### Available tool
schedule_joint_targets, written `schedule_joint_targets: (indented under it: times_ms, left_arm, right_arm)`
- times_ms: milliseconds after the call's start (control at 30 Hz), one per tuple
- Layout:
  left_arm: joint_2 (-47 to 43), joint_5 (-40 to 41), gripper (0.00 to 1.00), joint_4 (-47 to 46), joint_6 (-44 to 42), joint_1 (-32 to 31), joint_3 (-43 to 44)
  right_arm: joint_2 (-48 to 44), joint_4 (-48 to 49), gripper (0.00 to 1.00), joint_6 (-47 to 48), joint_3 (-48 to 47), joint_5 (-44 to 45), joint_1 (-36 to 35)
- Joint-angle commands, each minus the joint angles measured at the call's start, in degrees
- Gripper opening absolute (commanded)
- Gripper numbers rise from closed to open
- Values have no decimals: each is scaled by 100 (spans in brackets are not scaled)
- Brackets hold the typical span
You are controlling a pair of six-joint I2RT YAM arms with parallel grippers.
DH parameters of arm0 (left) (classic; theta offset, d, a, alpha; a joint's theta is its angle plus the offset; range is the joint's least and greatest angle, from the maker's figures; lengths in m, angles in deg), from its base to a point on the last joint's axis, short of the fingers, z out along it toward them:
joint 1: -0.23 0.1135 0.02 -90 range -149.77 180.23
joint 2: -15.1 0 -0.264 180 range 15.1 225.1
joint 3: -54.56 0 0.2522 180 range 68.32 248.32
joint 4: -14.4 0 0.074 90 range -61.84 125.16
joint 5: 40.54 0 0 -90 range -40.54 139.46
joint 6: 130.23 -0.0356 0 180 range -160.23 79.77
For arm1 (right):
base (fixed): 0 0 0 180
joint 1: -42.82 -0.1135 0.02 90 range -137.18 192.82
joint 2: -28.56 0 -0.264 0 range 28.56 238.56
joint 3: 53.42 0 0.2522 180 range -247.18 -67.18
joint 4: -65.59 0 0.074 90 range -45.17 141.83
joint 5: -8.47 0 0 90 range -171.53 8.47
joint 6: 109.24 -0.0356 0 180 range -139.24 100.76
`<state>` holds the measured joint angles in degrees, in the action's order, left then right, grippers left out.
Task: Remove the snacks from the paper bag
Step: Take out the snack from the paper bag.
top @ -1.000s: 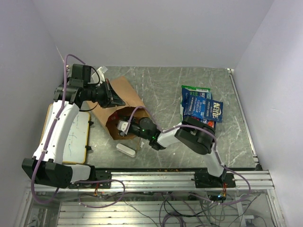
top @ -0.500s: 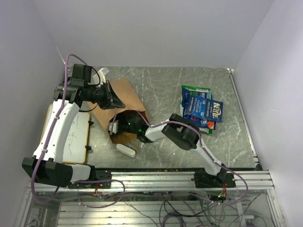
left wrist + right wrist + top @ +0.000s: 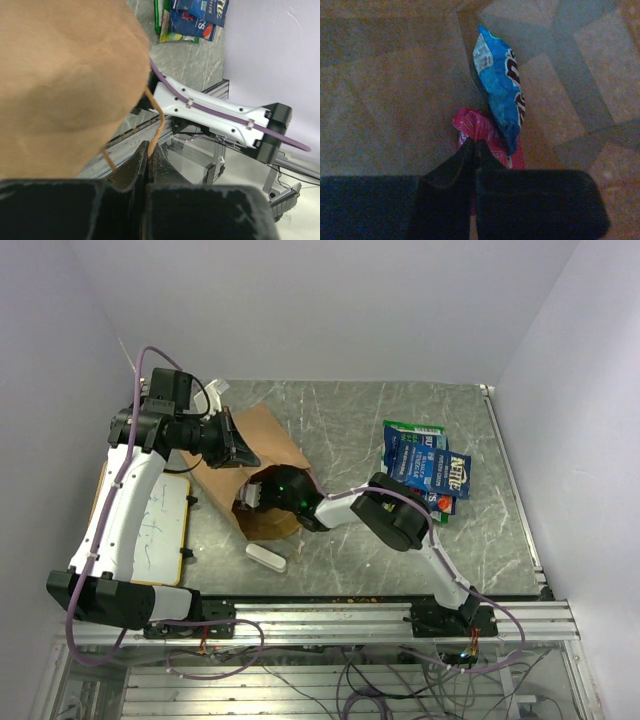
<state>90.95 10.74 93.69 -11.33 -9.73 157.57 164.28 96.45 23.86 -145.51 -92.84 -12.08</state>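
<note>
right gripper (image 3: 473, 146) deeper in bag (image 3: 265, 430) than 1 s ago, fingers together, tips at red packet (image 3: 482, 127) beside blue packet (image 3: 500, 95) | left gripper (image 3: 148, 150) clamped on bag handle (image 3: 161, 120), far left | pile (image 3: 425, 465) already out, right | judged: two snacks left, grasp just made

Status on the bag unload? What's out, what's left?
Done: a pile of packets lies on the table, right of the bag. In hand: the left gripper is shut on the bag's handle. The right gripper is inside the bag, jaws together, tips at a red packet, gripping it. Left: that red packet and a blue packet lie in the bag.
</note>
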Motion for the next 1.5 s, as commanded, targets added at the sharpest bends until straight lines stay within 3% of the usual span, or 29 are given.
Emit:
schedule_joint_targets:
  times_ms: [0, 400, 667, 1033, 1333, 1467]
  left_arm:
    - [-9, 249, 7, 31, 38, 7, 203]
    - [-318, 301, 7, -989, 937, 20, -403]
    - [-611, 276, 7, -1329, 1278, 20, -877]
    - [-939, 68, 7, -2343, 1998, 20, -1752]
    - [-871, 142, 7, -2628, 2101, 20, -1737]
    - [-862, 157, 7, -2904, 2277, 20, -1901]
  right_arm:
    - [-759, -123, 0, -199, 695, -275, 57]
    - [-2036, 56, 0, -895, 2569, -546, -3]
    - [-2435, -324, 1, -524, 2827, -569, -8]
    - [-3119, -36, 0, -1401, 3078, -876, -66]
    - [-3751, -667, 0, -1206, 3545, -977, -67]
    - [-4459, -1076, 0, -1094, 3907, -1276, -67]
